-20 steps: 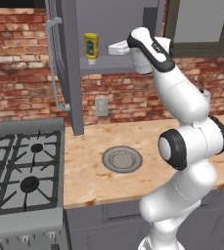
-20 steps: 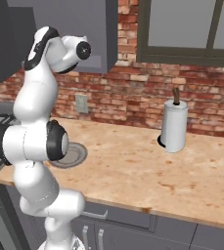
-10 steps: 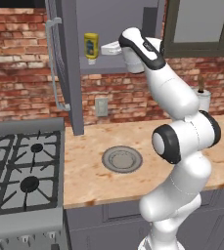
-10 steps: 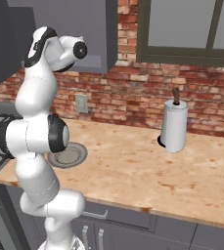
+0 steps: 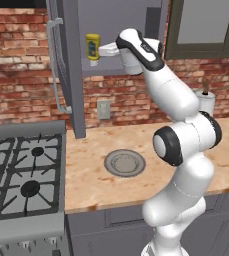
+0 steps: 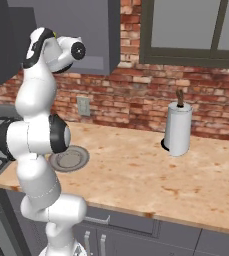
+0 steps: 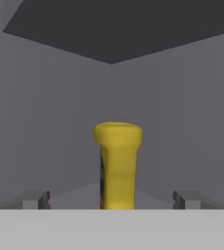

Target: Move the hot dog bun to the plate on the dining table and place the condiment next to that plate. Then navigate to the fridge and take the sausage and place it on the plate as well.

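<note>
The yellow condiment (image 5: 92,47) stands on a shelf inside the open cupboard. The gripper (image 7: 111,199) is wide open, holding nothing, pointed straight at it. Next it should probably slide forward and squeeze.

1. A grey dish with a ringed rim (image 5: 124,163) is lying flat on the wood counter (image 5: 111,185), a little to the right of the stove (image 5: 23,170).
2. A paper towel roll (image 6: 178,128) is standing upright near the brick wall (image 6: 151,102), with a brown spindle poking out of its top.
3. A grey wall cabinet (image 5: 123,30) is hanging open, its door (image 5: 66,65) swinging out toward the stove with a long pale handle running down it.
4. A pale outlet plate (image 5: 104,109) is sitting on the brick below the cabinet.
5. A dark-framed window (image 6: 193,30) is filling the wall above the paper towel roll.
</note>
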Motion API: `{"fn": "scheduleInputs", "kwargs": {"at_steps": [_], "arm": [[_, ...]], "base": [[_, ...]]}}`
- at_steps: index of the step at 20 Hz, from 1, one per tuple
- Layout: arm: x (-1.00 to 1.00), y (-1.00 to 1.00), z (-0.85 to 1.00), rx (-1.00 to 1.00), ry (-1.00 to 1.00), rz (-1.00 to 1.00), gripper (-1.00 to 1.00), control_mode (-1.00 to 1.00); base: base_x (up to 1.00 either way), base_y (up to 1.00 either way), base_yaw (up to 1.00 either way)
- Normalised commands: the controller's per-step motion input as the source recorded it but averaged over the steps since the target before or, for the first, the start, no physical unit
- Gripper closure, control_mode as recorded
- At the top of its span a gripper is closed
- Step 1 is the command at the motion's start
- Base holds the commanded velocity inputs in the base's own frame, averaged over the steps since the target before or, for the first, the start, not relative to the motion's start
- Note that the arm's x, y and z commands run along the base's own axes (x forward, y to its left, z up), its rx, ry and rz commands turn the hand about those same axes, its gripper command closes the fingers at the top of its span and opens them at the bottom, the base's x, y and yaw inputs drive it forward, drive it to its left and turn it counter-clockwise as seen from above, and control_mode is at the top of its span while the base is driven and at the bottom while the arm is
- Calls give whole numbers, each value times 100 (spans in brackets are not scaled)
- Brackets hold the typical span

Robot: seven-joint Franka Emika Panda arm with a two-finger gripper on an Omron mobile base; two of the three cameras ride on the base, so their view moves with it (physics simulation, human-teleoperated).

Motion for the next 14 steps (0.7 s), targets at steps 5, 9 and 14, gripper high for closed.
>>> {"fn": "scheduleInputs", "kwargs": {"at_steps": [5,9,14], "arm": [[14,2,0,0,0,0,-100,-100],[16,7,0,0,1,0,-100,-100],[18,15,0,0,1,0,-100,-100]], "base": [[0,0,0],[0,0,0],[0,0,0]]}}
